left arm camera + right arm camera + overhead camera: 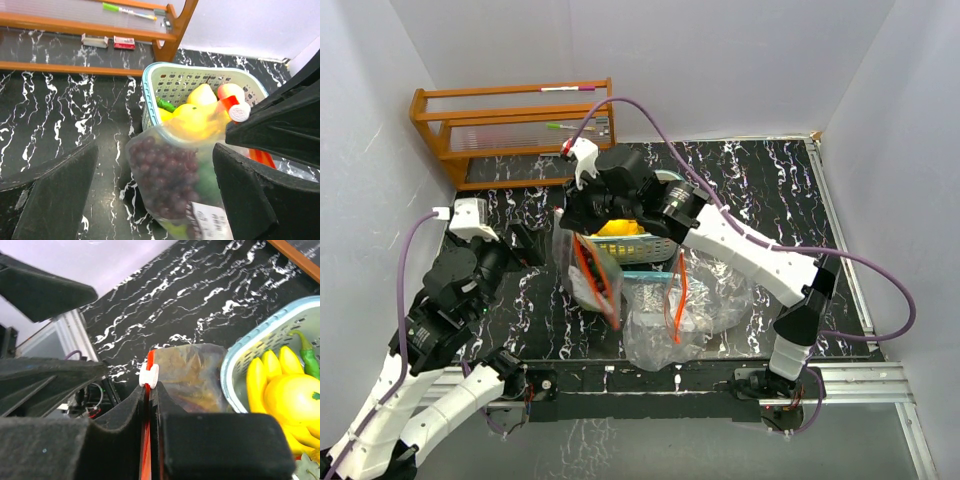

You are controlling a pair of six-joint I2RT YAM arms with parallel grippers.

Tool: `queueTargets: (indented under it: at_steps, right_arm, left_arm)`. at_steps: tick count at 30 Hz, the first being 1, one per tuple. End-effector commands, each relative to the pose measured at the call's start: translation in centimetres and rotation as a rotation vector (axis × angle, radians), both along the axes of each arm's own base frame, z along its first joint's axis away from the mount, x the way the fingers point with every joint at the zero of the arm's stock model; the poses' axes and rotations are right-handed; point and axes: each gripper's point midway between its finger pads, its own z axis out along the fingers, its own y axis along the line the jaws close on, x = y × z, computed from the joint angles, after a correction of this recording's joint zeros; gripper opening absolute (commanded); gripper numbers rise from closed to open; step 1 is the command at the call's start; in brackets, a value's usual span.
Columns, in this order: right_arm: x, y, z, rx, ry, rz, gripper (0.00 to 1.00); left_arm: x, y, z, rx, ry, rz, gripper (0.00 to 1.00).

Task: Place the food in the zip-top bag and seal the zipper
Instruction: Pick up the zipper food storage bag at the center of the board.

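Note:
A clear zip-top bag [592,278] with a red zipper hangs in front of a pale blue basket [645,250]. Purple grapes [167,170] and something green show through the bag's wall. My right gripper [150,396] is shut on the red zipper strip just behind the white slider [149,375]. My left gripper [155,165] is open, a finger [55,195] on each side of the bag's upper part without touching it. Yellow bananas [265,377], a round yellow fruit [295,400] and a green pepper [306,352] lie in the basket [225,372].
A wooden rack [510,125] with pens stands at the back left. A second, crumpled clear bag [705,305] with an orange zipper lies right of the first, near the table's front edge. White walls close in both sides.

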Motion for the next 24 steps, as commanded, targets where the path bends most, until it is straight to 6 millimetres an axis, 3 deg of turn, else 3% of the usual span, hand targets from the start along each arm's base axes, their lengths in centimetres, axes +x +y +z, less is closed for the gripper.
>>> queueTargets:
  at_steps: [1,5,10,17,24]
  right_arm:
    - [-1.9,-1.1,7.2,0.137,-0.086,0.143,0.08]
    - [-1.9,-2.2,7.1,0.15,-0.046,0.227,0.08]
    - [-2.0,-3.5,4.9,0.154,0.022,0.382,0.08]
    - [-4.9,-3.7,4.3,0.201,0.008,0.594,0.08]
    - [-7.0,-4.7,5.0,0.243,-0.029,0.703,0.08]
  left_arm:
    - [-0.6,0.7,2.4,0.024,-0.048,-0.007,0.97]
    - [-1.2,0.0,3.3,0.049,-0.083,-0.076,0.97]
    - [-1.8,-1.1,3.5,0.068,-0.137,-0.173,0.97]
    - [-1.9,-2.5,2.9,0.096,-0.217,-0.259,0.95]
    - [-1.8,-5.4,3.1,0.105,-0.256,-0.396,0.76]
